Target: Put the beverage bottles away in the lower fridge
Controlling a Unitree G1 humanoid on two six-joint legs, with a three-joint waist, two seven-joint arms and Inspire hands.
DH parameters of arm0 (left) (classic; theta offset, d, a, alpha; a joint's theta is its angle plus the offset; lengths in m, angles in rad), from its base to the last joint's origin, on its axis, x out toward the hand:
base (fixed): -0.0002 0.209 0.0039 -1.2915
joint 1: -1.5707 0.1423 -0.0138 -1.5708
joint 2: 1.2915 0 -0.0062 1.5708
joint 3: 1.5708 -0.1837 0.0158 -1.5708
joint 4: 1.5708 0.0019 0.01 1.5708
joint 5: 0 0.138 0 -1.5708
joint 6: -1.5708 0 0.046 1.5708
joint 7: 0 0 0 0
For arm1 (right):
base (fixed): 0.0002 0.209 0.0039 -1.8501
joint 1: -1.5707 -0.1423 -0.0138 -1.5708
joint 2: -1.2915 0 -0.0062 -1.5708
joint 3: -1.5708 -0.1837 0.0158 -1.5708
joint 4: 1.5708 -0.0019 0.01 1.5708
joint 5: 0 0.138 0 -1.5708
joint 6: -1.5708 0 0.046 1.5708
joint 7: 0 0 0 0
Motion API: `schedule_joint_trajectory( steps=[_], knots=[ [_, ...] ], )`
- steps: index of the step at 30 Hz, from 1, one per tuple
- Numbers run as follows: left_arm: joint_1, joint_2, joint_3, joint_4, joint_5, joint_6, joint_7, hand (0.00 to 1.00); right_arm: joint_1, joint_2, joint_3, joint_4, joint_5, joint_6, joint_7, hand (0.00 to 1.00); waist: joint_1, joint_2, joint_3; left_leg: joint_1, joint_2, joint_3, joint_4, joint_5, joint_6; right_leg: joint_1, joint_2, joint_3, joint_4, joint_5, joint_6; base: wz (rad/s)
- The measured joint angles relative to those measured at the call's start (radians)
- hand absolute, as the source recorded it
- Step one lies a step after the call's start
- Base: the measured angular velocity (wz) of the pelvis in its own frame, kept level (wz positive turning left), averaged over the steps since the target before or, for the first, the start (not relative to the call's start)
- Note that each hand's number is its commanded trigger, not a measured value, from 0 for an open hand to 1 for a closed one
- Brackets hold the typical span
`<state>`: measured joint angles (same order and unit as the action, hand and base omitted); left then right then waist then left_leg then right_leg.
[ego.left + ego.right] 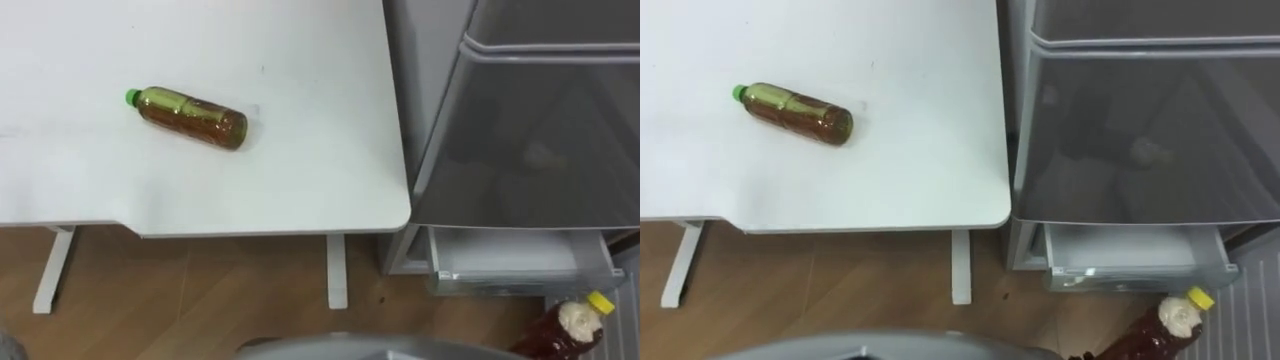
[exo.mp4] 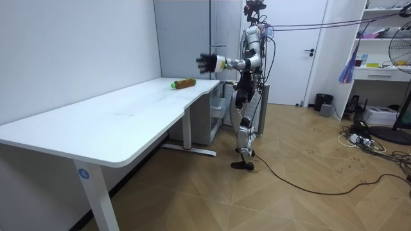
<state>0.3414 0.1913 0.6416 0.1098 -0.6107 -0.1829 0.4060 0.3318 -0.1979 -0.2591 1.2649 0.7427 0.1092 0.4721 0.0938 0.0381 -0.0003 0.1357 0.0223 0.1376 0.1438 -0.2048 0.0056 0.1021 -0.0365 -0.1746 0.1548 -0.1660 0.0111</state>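
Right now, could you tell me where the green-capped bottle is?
The green-capped bottle lies on its side on the white table, left of the fridge in the left eye view.

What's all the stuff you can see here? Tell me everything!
table: one, white, left of the fridge
green-capped bottle: one, brown drink, lying on the table
yellow-capped bottle: one, brown drink, tilted, in front of the drawer
fridge: one, grey, right of the table
drawer: one, pale, pulled open, low in the fridge
floor: one, brown wood
left hand: one, dark, open, held out over the table
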Motion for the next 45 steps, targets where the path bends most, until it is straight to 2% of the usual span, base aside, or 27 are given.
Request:
schedule_joint_trajectory(
  steps=[1,3,6,7,9,11,15,16,19,21,23,25,27,30,33,37,40,45],
  knots=[
    [0.009,-0.004,-0.015,0.042,-0.022,0.005,-0.001,0.00,0.000,0.001,0.000,-0.006,0.000,0.002,-0.005,1.00,0.001,-0.002,-0.0001,0.002,-0.001,0.002,-0.001,0.000,0.000,0.001,0.001,0.002,0.000,0.000,0.000,-0.07],
    [0.017,-0.013,-0.059,0.213,-0.108,0.036,-0.004,0.00,-0.015,0.005,0.000,-0.021,0.000,0.009,-0.029,1.00,0.013,-0.004,0.0007,0.011,0.000,0.003,-0.006,-0.003,-0.002,0.006,0.004,0.008,-0.002,0.000,0.000,-0.09],
    [0.016,-0.026,-0.071,0.338,-0.144,0.057,-0.007,0.00,-0.026,0.005,-0.001,-0.024,0.001,0.018,-0.034,1.00,0.009,-0.018,0.0000,0.014,0.001,-0.004,-0.009,-0.004,-0.003,0.016,0.005,0.004,-0.005,0.000,0.000,0.03],
    [0.012,-0.024,-0.086,0.420,-0.144,0.058,-0.013,0.00,-0.036,0.001,-0.001,-0.023,0.005,0.019,-0.034,1.00,0.016,-0.018,-0.0005,0.016,0.001,-0.004,-0.008,-0.008,-0.003,0.020,0.006,0.005,-0.006,0.000,0.001,0.00],
    [0.020,-0.025,-0.129,0.567,-0.144,0.079,-0.030,0.00,-0.047,-0.005,-0.002,-0.021,0.007,0.024,-0.037,1.00,0.015,-0.010,-0.0018,0.016,0.000,-0.004,-0.006,-0.012,0.000,0.019,0.004,0.006,-0.007,-0.001,0.002,0.00],
    [0.030,-0.025,-0.138,0.655,-0.142,0.103,-0.052,0.00,-0.057,-0.005,-0.002,-0.021,0.007,0.039,-0.037,1.00,0.016,-0.004,-0.0024,0.016,0.000,-0.003,-0.008,-0.012,0.000,0.020,0.003,0.005,-0.007,-0.002,0.004,0.00],
    [0.022,-0.024,-0.146,0.874,-0.137,0.139,-0.110,0.00,-0.075,-0.009,0.001,-0.020,0.007,0.049,-0.039,1.00,0.014,0.012,0.0037,0.016,-0.002,-0.003,-0.009,-0.014,0.001,0.018,0.002,0.003,-0.005,-0.006,0.006,0.00],
    [0.023,-0.024,-0.146,0.895,-0.132,0.142,-0.116,0.00,-0.073,-0.008,0.002,-0.020,0.007,0.051,-0.039,1.00,0.012,0.014,0.0043,0.016,-0.002,-0.003,-0.009,-0.014,0.001,0.018,0.002,0.002,-0.005,-0.007,0.006,0.00],
    [0.022,-0.022,-0.145,0.991,-0.068,0.154,-0.147,0.00,-0.078,-0.009,0.014,-0.020,0.007,0.055,-0.044,1.00,0.016,0.013,0.0027,0.015,-0.001,0.000,-0.009,-0.014,0.000,0.018,0.002,0.004,-0.004,-0.012,0.004,0.01],
    [0.022,-0.023,-0.167,1.055,0.022,0.162,-0.171,0.00,-0.076,-0.009,0.014,-0.019,0.008,0.054,-0.044,1.00,0.015,0.013,0.0022,0.017,0.000,-0.002,-0.008,-0.015,-0.002,0.021,0.003,-0.001,-0.005,-0.013,0.003,0.00],
    [0.000,-0.022,-0.214,1.129,0.165,0.190,-0.191,0.00,-0.081,-0.011,0.036,-0.011,0.031,0.050,-0.044,1.00,0.013,0.009,0.0015,0.016,0.000,-0.002,-0.007,-0.015,-0.002,0.019,0.003,0.004,-0.004,-0.013,0.003,0.00],
    [-0.024,-0.023,-0.243,1.167,0.260,0.213,-0.205,0.00,-0.089,-0.012,0.053,-0.008,0.046,0.048,-0.048,1.00,0.014,0.005,0.0005,0.015,0.000,0.001,-0.005,-0.015,-0.002,0.019,0.003,0.006,-0.003,-0.014,0.003,0.00],
    [-0.041,-0.025,-0.317,1.168,0.390,0.227,-0.225,0.00,-0.111,-0.015,0.086,0.008,0.073,0.042,-0.052,1.00,0.004,0.000,0.0012,0.014,0.001,0.001,-0.003,-0.015,-0.002,0.019,0.003,0.006,-0.002,-0.015,0.002,0.00],
    [-0.066,-0.024,-0.416,1.167,0.499,0.237,-0.244,0.00,-0.141,-0.005,0.124,0.019,0.150,0.043,-0.057,1.00,-0.015,-0.011,0.0001,0.015,0.001,-0.002,0.001,-0.016,-0.003,0.026,0.002,-0.005,-0.003,-0.016,0.002,0.05],
    [-0.094,-0.030,-0.469,1.162,0.569,0.247,-0.254,0.00,-0.173,0.017,0.151,0.018,0.252,0.044,-0.070,1.00,-0.018,-0.024,0.0010,0.013,0.001,0.001,0.002,-0.016,-0.003,0.021,0.004,-0.002,-0.002,-0.016,0.002,-0.03],
    [-0.096,-0.032,-0.499,1.143,0.626,0.251,-0.266,0.00,-0.214,0.029,0.161,0.018,0.313,0.043,-0.070,1.00,-0.017,-0.036,0.0049,0.010,0.001,0.000,0.002,-0.016,-0.004,0.019,0.004,-0.002,-0.005,-0.016,0.002,0.00],
    [-0.096,-0.036,-0.509,1.134,0.666,0.260,-0.272,0.00,-0.238,0.030,0.161,0.018,0.357,0.040,-0.071,1.00,-0.017,-0.044,0.0050,0.010,0.000,-0.001,0.003,-0.017,-0.004,0.021,0.003,-0.003,-0.006,-0.016,0.002,0.00],
    [-0.098,-0.048,-0.509,1.126,0.693,0.266,-0.283,0.00,-0.265,0.029,0.158,0.019,0.400,0.031,-0.095,1.00,-0.021,-0.032,0.0085,0.003,-0.001,-0.006,0.023,-0.017,-0.004,0.029,0.001,-0.009,-0.008,-0.016,0.002,0.02]
  ],
)
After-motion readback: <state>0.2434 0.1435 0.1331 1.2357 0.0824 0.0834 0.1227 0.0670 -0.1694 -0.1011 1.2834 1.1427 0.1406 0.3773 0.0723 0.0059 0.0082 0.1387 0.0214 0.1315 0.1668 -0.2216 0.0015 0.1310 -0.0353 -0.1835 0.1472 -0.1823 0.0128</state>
